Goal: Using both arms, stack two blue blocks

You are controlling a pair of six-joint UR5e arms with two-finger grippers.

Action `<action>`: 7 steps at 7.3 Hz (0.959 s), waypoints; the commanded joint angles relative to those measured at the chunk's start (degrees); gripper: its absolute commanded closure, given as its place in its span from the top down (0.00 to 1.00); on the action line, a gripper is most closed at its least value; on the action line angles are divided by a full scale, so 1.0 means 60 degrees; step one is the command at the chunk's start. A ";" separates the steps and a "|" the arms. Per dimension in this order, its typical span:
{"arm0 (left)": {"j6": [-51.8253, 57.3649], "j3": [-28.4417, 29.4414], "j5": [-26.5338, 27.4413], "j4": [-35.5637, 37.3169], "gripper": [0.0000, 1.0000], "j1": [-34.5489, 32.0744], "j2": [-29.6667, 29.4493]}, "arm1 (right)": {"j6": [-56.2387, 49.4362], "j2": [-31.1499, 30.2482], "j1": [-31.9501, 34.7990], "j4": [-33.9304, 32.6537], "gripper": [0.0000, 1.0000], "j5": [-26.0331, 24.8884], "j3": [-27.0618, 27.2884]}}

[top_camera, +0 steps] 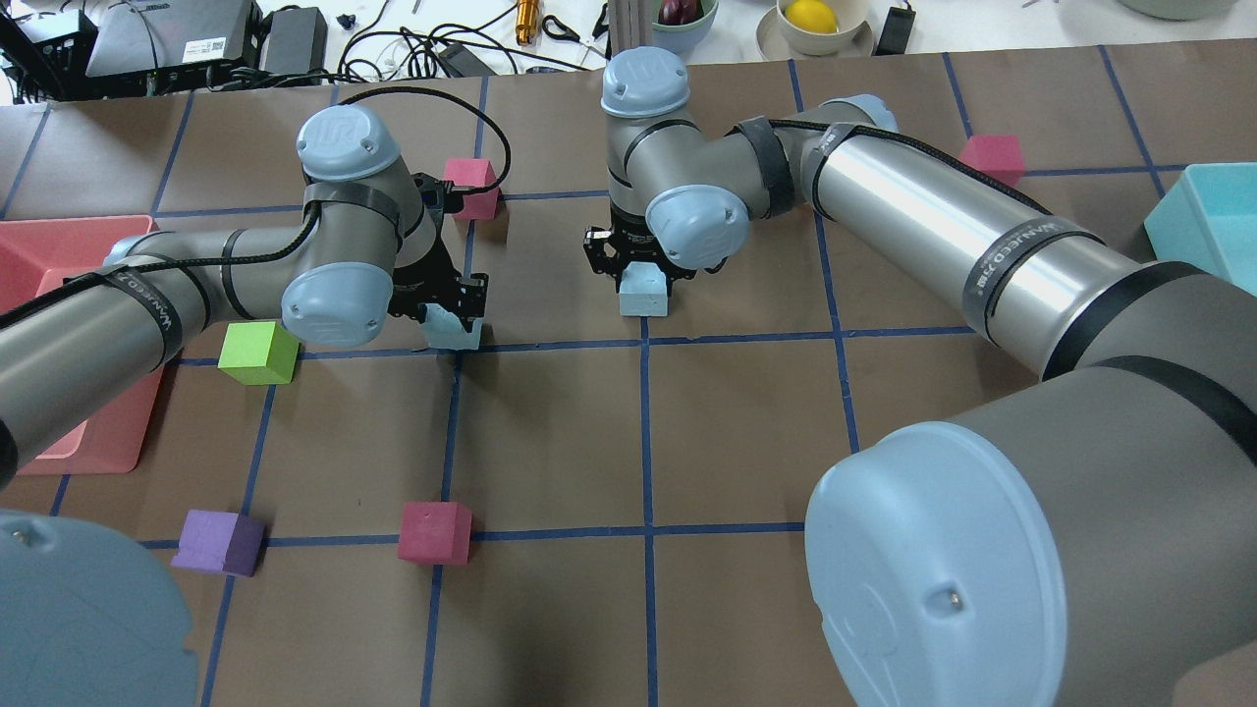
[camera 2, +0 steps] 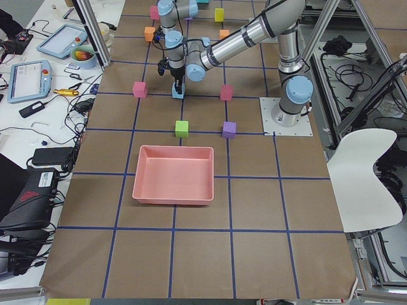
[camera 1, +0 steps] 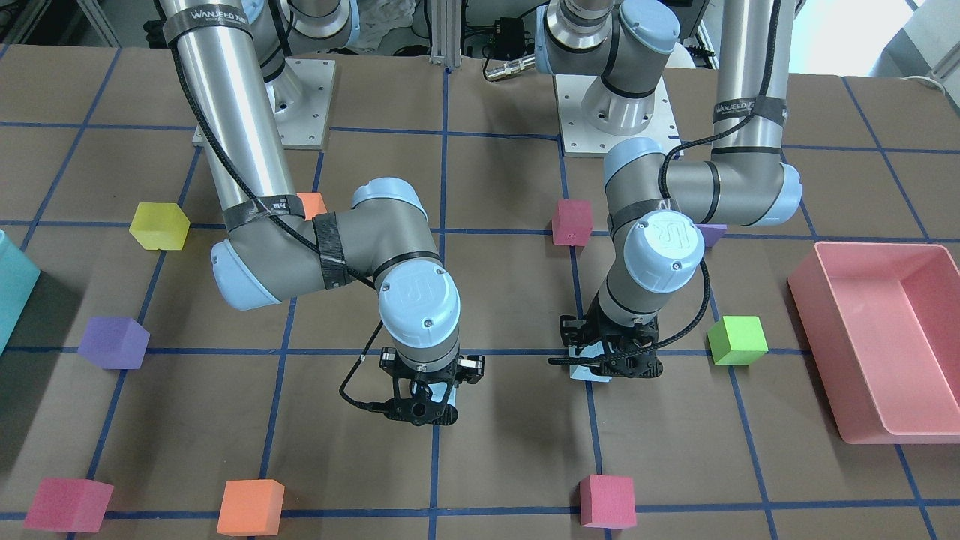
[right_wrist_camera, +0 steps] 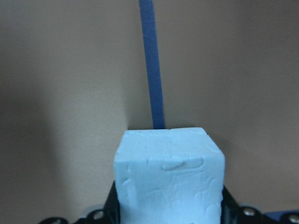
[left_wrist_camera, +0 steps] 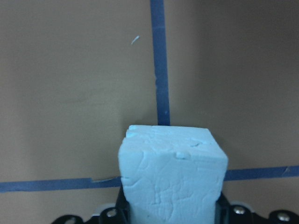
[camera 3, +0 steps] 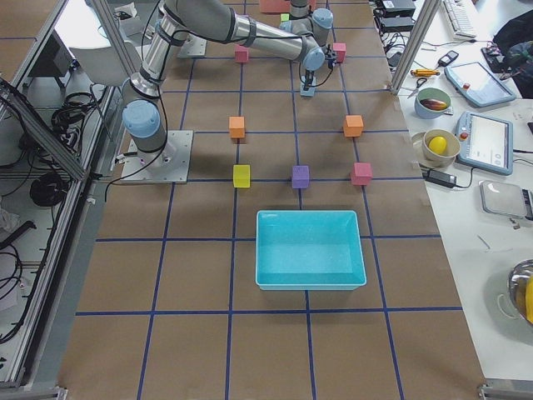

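Note:
Two pale blue blocks sit between my grippers near the table's middle. In the overhead view my left gripper (top_camera: 452,316) is shut on one blue block (top_camera: 454,336), next to a blue tape crossing. My right gripper (top_camera: 640,275) is opening around the other blue block (top_camera: 643,295), about one grid square to the right. Each wrist view shows its block filling the gap between the black fingers: the left one (left_wrist_camera: 173,175) and the right one (right_wrist_camera: 169,175). Both blocks are at or just above the table; I cannot tell which. In the front view the left block (camera 1: 592,373) shows, and the right one is mostly hidden.
A green cube (camera 1: 739,340) lies close to the left gripper, with a pink tray (camera 1: 825,337) beyond it. A teal container (camera 1: 11,292) stands at the other end. Magenta cubes (camera 1: 572,222) (camera 1: 607,501), a purple cube (camera 1: 114,342), a yellow one (camera 1: 159,225) and an orange one (camera 1: 251,507) lie scattered.

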 commanded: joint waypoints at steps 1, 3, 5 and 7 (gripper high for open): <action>-0.0013 0.0166 -0.0010 -0.0038 0.04 -0.0037 0.0085 | 0.0022 -0.0050 -0.0010 0.0028 1.00 -0.0002 -0.0020; -0.0115 0.0488 -0.0010 -0.0170 0.04 -0.0124 0.0012 | -0.0064 -0.0457 -0.0184 0.0130 1.00 -0.0001 -0.0049; -0.0334 0.0766 -0.0054 -0.0214 0.04 -0.0402 -0.0003 | -0.0181 -0.1436 -0.0651 0.0712 1.00 -0.0060 0.0096; -0.1050 0.1859 -0.0039 -0.1393 0.01 -0.0942 -0.0090 | -0.1466 -0.2505 -0.2024 0.1942 1.00 -0.0046 0.0229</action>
